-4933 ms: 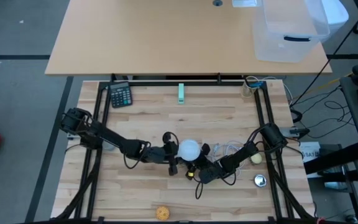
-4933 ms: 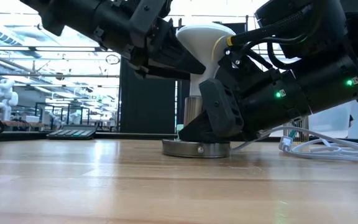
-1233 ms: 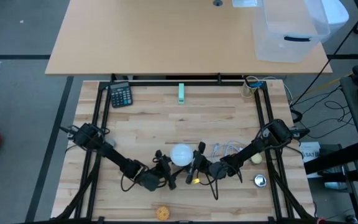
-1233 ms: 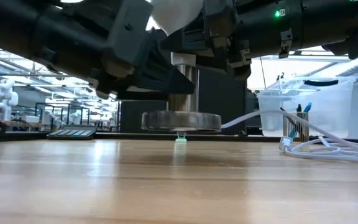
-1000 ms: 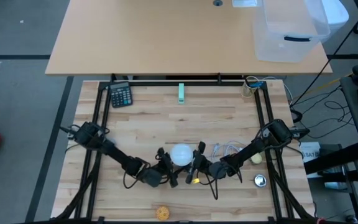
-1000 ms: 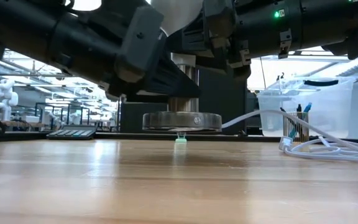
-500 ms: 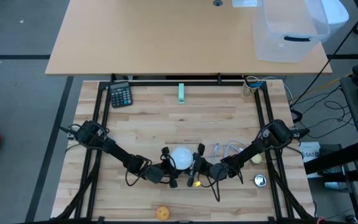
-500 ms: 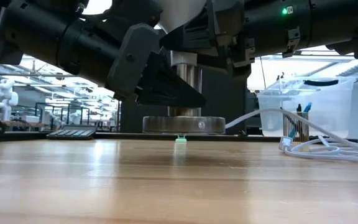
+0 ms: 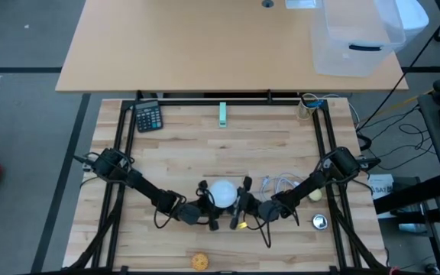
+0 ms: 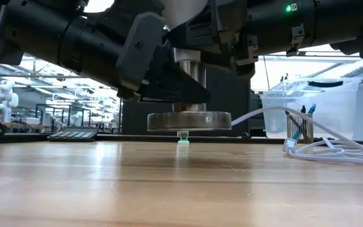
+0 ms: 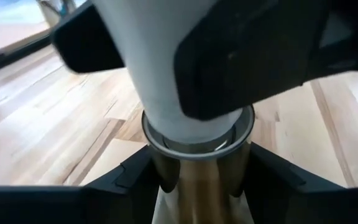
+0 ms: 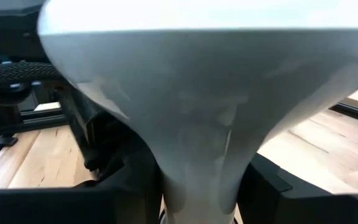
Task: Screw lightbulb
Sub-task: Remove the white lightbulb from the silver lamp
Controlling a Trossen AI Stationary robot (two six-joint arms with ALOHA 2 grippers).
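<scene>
Lightbulb seated in a metal socket, lifted above the bench. Left tool grips the socket beneath the lightbulb; right tool clamps the lightbulb's neck.

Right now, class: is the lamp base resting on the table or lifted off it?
Lifted. In the low view the round metal base hangs clear of the table, with background visible beneath it.
</scene>
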